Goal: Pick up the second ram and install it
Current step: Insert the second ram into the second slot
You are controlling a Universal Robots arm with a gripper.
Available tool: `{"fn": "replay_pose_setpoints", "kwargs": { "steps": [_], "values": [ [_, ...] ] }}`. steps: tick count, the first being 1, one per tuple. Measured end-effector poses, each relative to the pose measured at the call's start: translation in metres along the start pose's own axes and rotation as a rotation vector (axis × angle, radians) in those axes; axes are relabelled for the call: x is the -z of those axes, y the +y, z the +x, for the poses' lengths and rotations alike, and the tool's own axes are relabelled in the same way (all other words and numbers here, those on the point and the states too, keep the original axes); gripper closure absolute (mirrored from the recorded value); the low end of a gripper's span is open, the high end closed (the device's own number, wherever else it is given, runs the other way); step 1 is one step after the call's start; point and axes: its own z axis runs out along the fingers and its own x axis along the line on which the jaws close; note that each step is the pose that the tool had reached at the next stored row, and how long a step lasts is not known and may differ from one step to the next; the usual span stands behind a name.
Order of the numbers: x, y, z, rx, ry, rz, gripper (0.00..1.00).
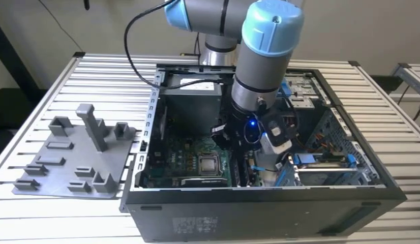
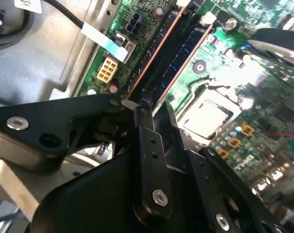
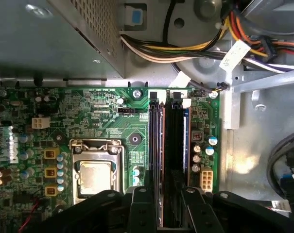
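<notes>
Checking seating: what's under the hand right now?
The hand sits over the motherboard's memory slots; a ram stick stands seated there. The slots' near ends are hidden beneath it.

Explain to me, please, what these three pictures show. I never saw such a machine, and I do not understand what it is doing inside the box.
It is a robot arm reaching into an open computer case that lies on a slatted table. The exterior view looks from outside; the two wrist views ride on the arm and look down past its black gripper at the green motherboard. The gripper sits over the long memory slots, with a thin dark stick, the second ram, standing edge-on in them. A grey plastic holder lies beside the case.
</notes>
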Motion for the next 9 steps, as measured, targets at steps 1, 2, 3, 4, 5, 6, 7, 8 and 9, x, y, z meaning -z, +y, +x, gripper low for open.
{"fn": "replay_pose_setpoints", "kwargs": {
  "steps": [1, 2, 3, 4, 5, 6, 7, 8, 9],
  "values": [
    [0.0046, 0.0001, 0.0000, 0.000, 0.0000, -0.0001, 0.72],
    [0.0092, 0.0001, 0.0001, 0.000, 0.0001, 0.0001, 0.72],
    [0.0136, 0.0001, 0.0001, 0.000, 0.0000, -0.0001, 0.72],
    [0.0181, 0.0002, 0.0001, 0.000, 0.0001, 0.0000, 0.72],
    [0.0222, 0.0002, 0.0001, 0.000, -0.0001, -0.0002, 0.72],
    [0.0229, 0.0002, 0.0001, 0.000, 0.0000, -0.0001, 0.72],
    [0.0228, 0.0002, 0.0001, 0.000, 0.0000, -0.0003, 0.72],
    [0.0228, 0.0002, 0.0001, 0.000, 0.0000, -0.0003, 0.72],
    [0.0229, 0.0002, 0.0001, 0.000, 0.0000, -0.0003, 0.74]
  ]
}}
